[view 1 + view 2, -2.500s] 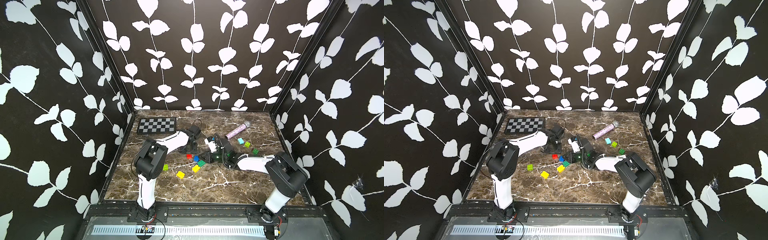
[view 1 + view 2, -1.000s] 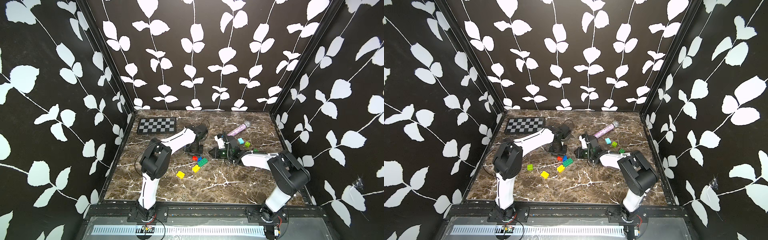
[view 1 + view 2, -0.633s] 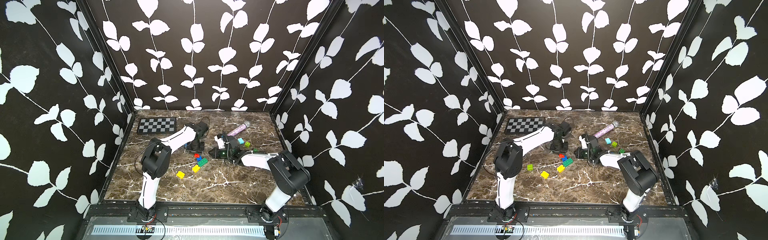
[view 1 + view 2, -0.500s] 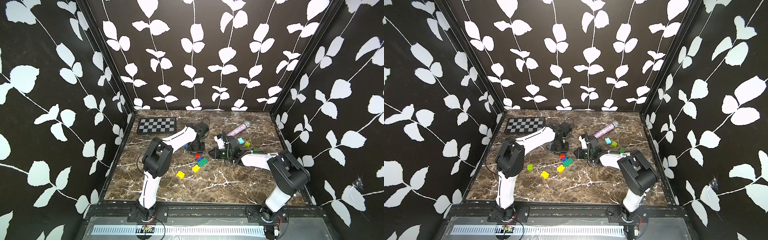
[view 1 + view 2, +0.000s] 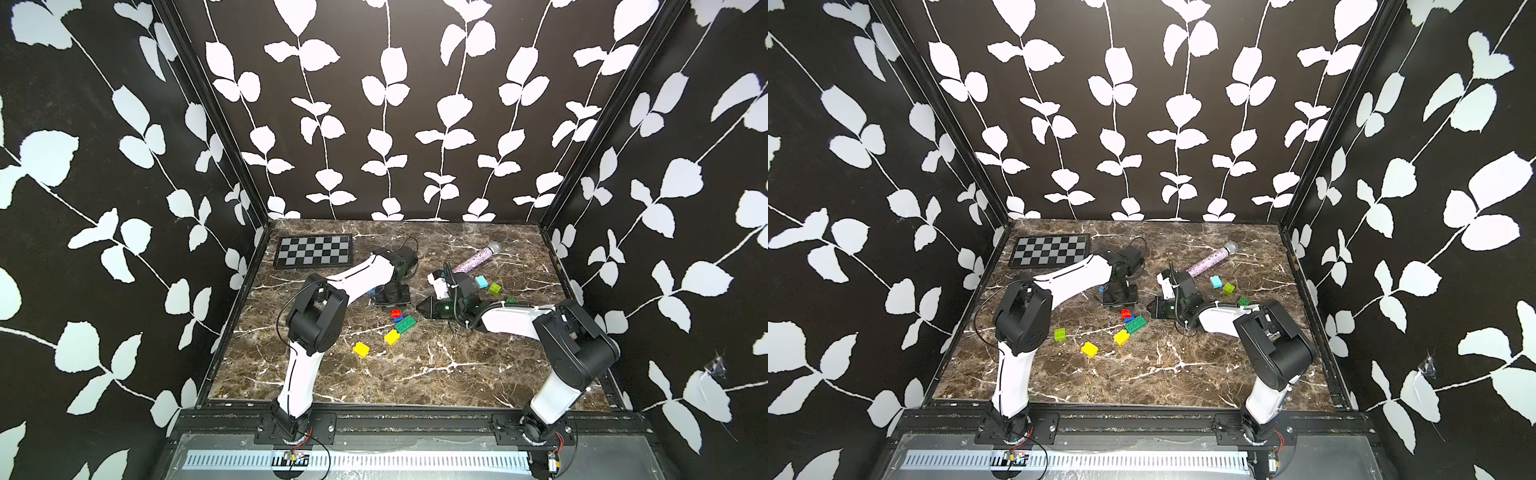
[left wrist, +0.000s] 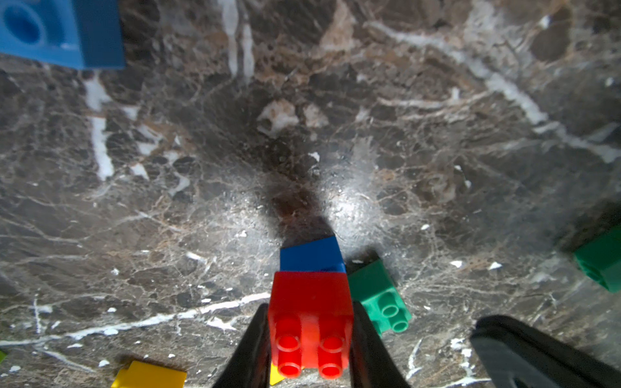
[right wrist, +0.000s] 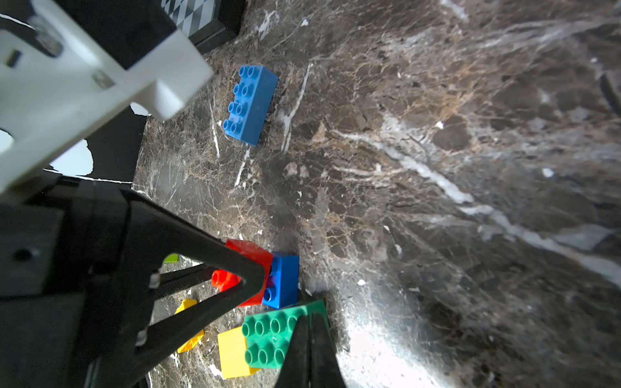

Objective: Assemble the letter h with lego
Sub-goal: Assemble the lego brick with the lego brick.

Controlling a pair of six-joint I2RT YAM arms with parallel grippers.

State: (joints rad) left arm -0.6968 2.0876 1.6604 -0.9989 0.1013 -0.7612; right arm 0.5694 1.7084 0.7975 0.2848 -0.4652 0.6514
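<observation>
The left claw is clenched on a small red studded plastic brick, with one black finger on each side of it. A small blue plastic brick sits flush against the red brick's far face, away from the claw. I cannot tell whether the pair rests on the brown marble tabletop or hangs just above it.

Just beside them lies a long dark green studded brick. The right claw — pinched shut, holding nothing — has its tip over that green brick's end, though I cannot tell if it touches, so both claws crowd the same small cluster.

A square yellow brick lies right against the green one on the near side. A second yellow brick lies apart, nearer the front, and a lime green brick lies beside the left arm.

A long blue eight-stud brick lies alone near the left claw, toward the black-and-grey chequered board.

Well apart, behind the right arm — a light blue brick, another lime brick and a small dark green brick. A glittery purple microphone lies behind them.
</observation>
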